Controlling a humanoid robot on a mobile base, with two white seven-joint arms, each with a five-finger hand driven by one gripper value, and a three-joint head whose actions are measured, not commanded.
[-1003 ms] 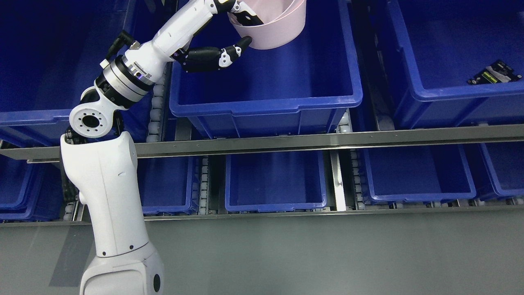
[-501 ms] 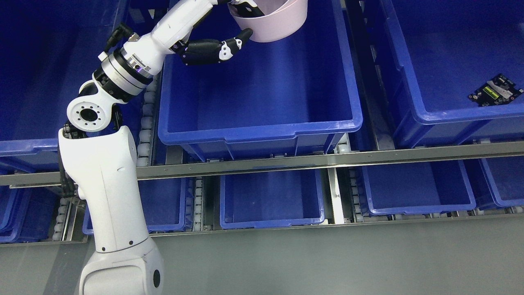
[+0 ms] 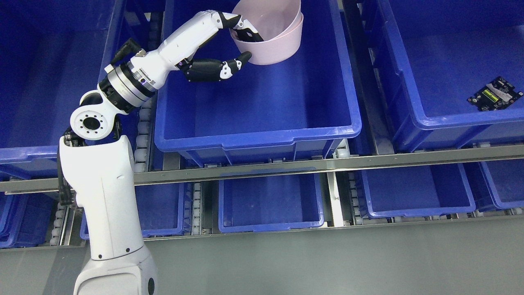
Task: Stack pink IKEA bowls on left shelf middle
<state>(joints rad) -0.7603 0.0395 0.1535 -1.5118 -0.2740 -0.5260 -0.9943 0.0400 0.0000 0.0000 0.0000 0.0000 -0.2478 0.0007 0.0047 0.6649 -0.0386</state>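
Note:
My left hand (image 3: 250,46) reaches into the middle blue bin (image 3: 254,137) on the shelf and is shut on the near rim of a pink bowl (image 3: 278,47). The fingers (image 3: 247,33) are inside the rim and the thumb (image 3: 239,60) presses on the outer wall. A second pink bowl (image 3: 268,14) sits nested inside it, tilted, with its rim a little higher. The bowls are at the far end of the bin, partly cut off by the top edge of the picture. I cannot tell whether they rest on the bin floor.
A small circuit board (image 3: 495,93) lies in the blue bin to the right (image 3: 450,119). Another blue bin (image 3: 24,153) is on the left. A metal shelf rail (image 3: 327,164) runs across, with several lower blue bins (image 3: 270,223) beneath it.
The whole picture has shifted, so the camera has moved. My left hand keeps its grip on the pink bowl. The nested bowl's rim now shows more in the picture, but is still partly cut off.

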